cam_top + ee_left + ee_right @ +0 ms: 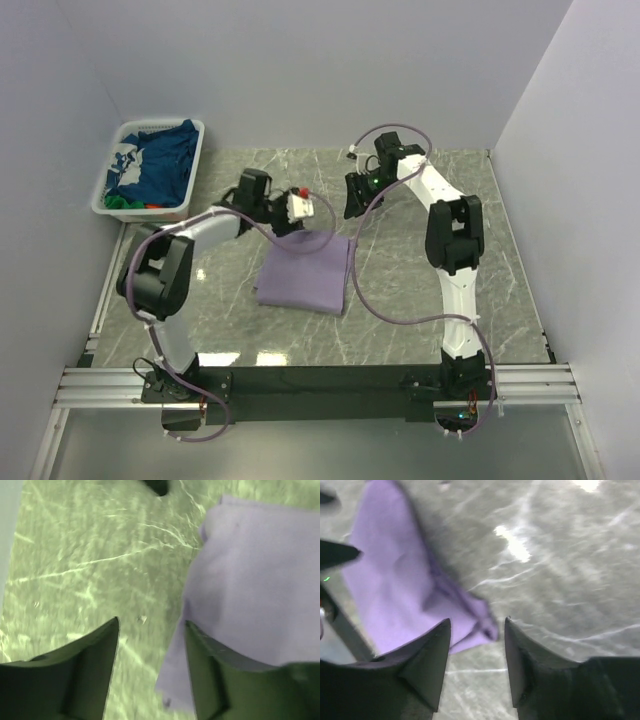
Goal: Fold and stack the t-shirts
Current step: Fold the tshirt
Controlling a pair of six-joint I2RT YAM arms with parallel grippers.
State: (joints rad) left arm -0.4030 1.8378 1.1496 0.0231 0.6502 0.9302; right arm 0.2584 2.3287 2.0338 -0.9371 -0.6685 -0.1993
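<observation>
The grey marbled table [480,250] had the folded lavender-purple cloth t-shirt [305,272] sitting mid-table. The navy t-shirt [160,160] was heaped in the white slatted plastic basket [160,124], far left. The left gripper [152,665] and right gripper [477,660] hung spread and empty over the lavender one's far edge. Reckon a lopsided pinch there could've dragged the fold open.

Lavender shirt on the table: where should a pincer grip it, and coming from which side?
Probably the bunched corner of the lavender shirt nearest the right pincer, taken from above, since that pincer hangs open just beside it. Elsewhere the cloth lies flat on the table and offers no lip. That corner is rumpled into a small ridge, which gives the fingers something to close on.
</observation>
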